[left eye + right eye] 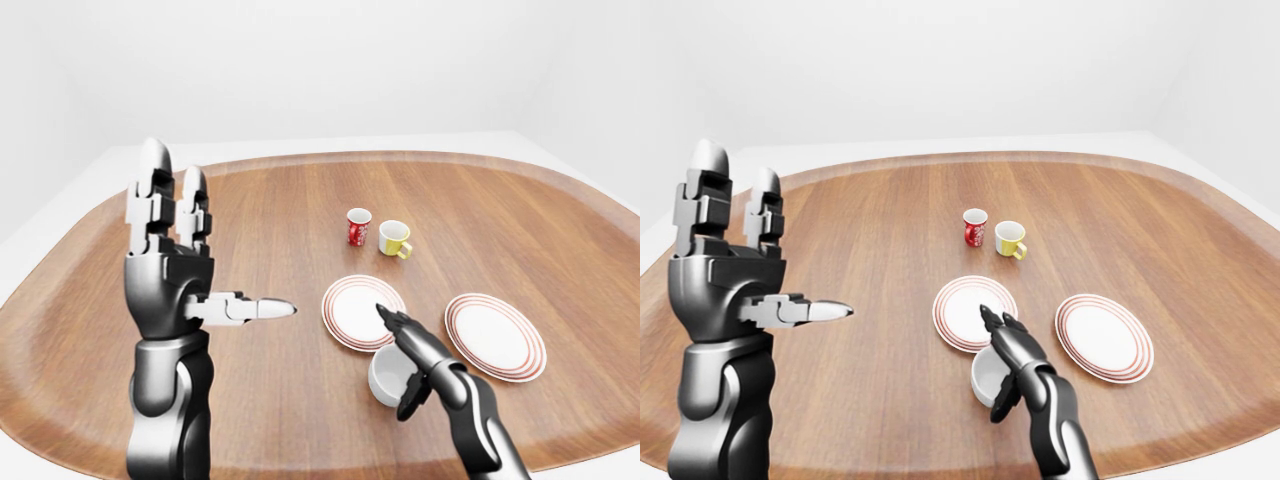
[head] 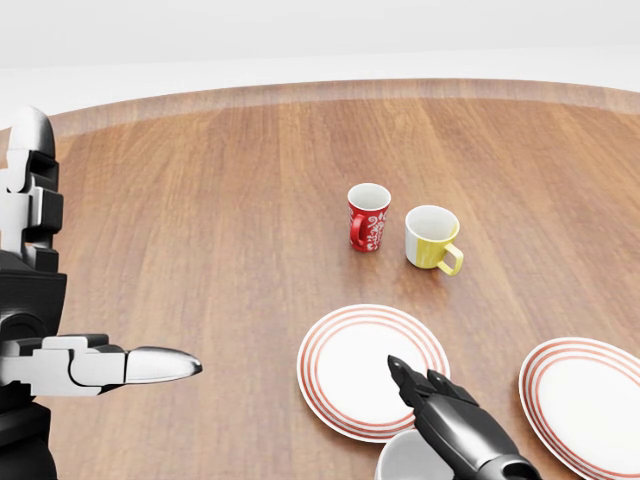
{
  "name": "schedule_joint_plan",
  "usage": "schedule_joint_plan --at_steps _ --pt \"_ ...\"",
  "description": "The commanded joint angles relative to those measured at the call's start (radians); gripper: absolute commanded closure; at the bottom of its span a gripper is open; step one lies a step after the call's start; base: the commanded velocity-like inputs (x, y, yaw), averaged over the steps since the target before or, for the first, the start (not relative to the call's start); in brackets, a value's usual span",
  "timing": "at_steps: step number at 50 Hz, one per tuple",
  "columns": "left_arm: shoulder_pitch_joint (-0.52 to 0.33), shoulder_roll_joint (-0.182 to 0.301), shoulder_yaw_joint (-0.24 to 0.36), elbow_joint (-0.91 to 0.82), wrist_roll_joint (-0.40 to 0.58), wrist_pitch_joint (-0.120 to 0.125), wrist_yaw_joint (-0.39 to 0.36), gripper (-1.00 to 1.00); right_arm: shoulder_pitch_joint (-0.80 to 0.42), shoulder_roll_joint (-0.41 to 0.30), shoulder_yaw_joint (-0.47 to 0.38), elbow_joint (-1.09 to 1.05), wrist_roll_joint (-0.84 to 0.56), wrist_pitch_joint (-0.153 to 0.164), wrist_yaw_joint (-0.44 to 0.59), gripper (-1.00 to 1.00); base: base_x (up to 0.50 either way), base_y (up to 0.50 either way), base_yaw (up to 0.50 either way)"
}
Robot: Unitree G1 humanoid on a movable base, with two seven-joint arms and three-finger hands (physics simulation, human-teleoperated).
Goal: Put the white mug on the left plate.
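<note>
Your right hand (image 1: 405,365) was the one that mattered here: it sat right at the white mug (image 1: 388,378), which stood upright on the wooden table (image 1: 260,230) just on the near side of the left plate (image 1: 362,312), close to its rim or touching it. In the left-eye view, two dark fingers (image 1: 392,322) reached over the mug's far lip toward the plate while a third curled down its right wall. The hand looked partly closed around the mug's right side. Whether you actually had a firm grip could not be told from these views.

The relation that the coming move turned on was short and simple. The plate lay directly beyond the mug, slightly to the left, so the carry would probably be a small lift and a push away from you.

Your left hand (image 1: 170,250) stood well apart on the left, fingers upright and spread, thumb out sideways, holding nothing. It was much the farther hand.

The red mug (image 1: 358,226) and yellow mug (image 1: 394,238) stood beyond the plate, and the right plate (image 1: 495,336) lay to the right, all outside that short path.
</note>
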Motion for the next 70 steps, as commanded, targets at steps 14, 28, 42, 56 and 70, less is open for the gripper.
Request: schedule_joint_plan --at_steps 14,28,42,56,70 --pt "0.002 0.000 0.002 -0.002 -0.003 0.000 0.001 -1.00 -0.032 -0.008 0.015 0.082 -0.023 0.000 0.004 -1.00 0.00 0.00 0.00" --pt "0.004 0.000 0.000 0.002 -0.002 0.000 0.000 -1.00 -0.011 -0.012 0.017 0.081 -0.028 0.000 0.031 1.00 0.00 0.00 0.00" --pt "0.002 0.000 -0.001 0.005 -0.001 0.000 0.000 -1.00 0.008 -0.008 0.016 0.016 -0.010 0.000 0.102 1.00 0.00 0.00 0.00" --pt "0.008 -0.003 -0.005 -0.002 0.001 0.000 -0.001 -1.00 -0.047 0.011 0.037 -0.179 0.003 0.000 0.183 1.00 0.00 0.00 0.00" --pt "0.009 -0.003 -0.008 -0.001 0.002 0.000 -0.001 -1.00 -0.280 -0.009 -0.005 -0.031 0.053 0.000 0.183 1.00 0.00 0.00 0.00"
